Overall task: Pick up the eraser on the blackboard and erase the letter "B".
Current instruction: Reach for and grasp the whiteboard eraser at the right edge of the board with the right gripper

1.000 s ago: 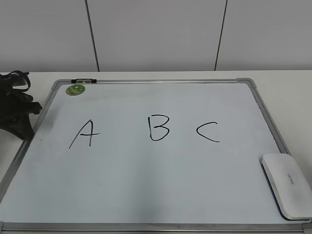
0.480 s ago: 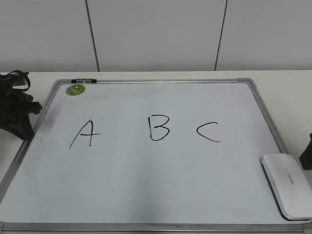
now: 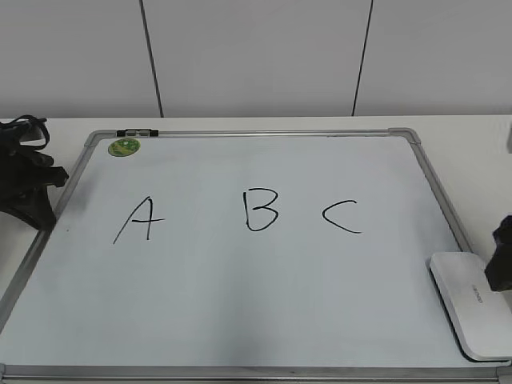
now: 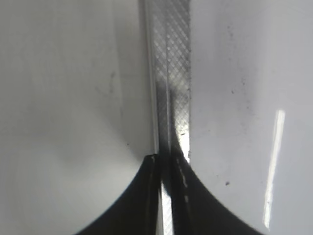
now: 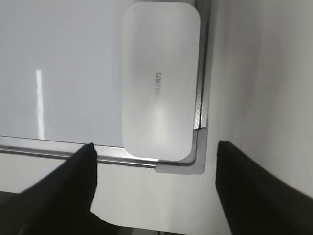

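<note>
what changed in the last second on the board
The right gripper came into the exterior view from the right edge, moving in toward the eraser, open, nothing grasped yet. The eraser, the letter "B", and the left gripper stayed put.

1. The eraser [image 3: 472, 304] [image 5: 160, 81], a flat white rounded block with tiny grey lettering, lies at the board's 4 o'clock corner.
2. The blackboard [image 3: 240, 288] [image 5: 58, 73] [image 4: 168, 73] lies flat, white, silver-framed.
3. The letter "B" [image 3: 262, 210], black, sits centrally, unerased.
</note>
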Action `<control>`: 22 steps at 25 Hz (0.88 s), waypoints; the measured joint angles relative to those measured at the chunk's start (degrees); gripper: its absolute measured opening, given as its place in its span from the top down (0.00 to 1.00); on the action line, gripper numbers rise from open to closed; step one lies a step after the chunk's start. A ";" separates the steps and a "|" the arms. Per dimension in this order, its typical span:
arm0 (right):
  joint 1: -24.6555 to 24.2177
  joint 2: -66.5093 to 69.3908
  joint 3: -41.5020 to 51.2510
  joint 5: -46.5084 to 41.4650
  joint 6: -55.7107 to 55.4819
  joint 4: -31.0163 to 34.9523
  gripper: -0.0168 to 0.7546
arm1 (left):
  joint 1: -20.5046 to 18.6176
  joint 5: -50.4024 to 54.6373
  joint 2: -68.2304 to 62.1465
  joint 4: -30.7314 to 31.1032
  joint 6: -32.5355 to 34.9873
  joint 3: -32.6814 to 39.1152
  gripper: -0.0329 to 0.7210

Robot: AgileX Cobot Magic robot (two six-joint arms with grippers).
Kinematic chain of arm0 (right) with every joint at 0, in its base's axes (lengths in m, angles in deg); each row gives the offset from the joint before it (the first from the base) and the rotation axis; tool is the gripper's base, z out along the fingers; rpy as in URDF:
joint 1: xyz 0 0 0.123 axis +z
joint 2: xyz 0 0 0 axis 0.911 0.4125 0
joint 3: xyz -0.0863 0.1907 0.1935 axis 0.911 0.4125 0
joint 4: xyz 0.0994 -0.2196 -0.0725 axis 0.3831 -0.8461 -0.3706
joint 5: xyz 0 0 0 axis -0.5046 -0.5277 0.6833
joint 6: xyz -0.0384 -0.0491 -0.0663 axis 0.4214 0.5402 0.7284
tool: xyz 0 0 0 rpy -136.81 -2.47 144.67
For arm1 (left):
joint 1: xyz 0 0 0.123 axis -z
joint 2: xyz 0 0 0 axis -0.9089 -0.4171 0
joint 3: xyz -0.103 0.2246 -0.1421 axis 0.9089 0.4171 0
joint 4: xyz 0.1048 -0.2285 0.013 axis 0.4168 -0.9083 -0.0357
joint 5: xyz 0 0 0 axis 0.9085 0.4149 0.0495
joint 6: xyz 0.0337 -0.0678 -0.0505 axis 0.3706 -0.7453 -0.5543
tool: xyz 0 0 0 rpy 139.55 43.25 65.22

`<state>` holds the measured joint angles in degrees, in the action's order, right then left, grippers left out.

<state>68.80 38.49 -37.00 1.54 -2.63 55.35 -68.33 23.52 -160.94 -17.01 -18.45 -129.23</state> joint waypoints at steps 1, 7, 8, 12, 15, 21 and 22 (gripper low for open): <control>1.64 0.00 0.00 0.00 -2.10 -1.55 0.23 | 0.00 0.00 0.00 0.00 0.00 0.00 0.94; 8.43 0.00 0.00 1.29 -11.15 -7.99 0.23 | 0.00 0.00 0.00 -0.09 0.00 0.00 0.94; 8.43 0.00 0.00 1.76 -11.30 -8.29 0.23 | 0.00 0.00 0.00 -0.09 0.00 0.00 0.94; 8.56 0.04 0.00 3.80 -11.65 -8.85 0.23 | 0.00 0.00 0.00 -0.09 0.00 0.00 0.94; 8.56 0.27 0.00 4.43 -12.29 -8.98 0.17 | 0.00 0.00 0.00 -0.09 0.00 0.00 0.94; 8.56 4.74 -0.12 4.64 -12.89 -9.07 0.12 | 0.00 0.00 0.00 -0.09 0.00 0.00 0.94; 8.56 5.71 -0.12 4.73 -12.98 -9.07 0.12 | 0.00 0.00 0.00 -0.09 0.00 0.00 0.94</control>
<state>77.35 44.19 -37.12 6.27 -15.61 46.28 -68.33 23.52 -160.94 -17.10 -18.45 -129.23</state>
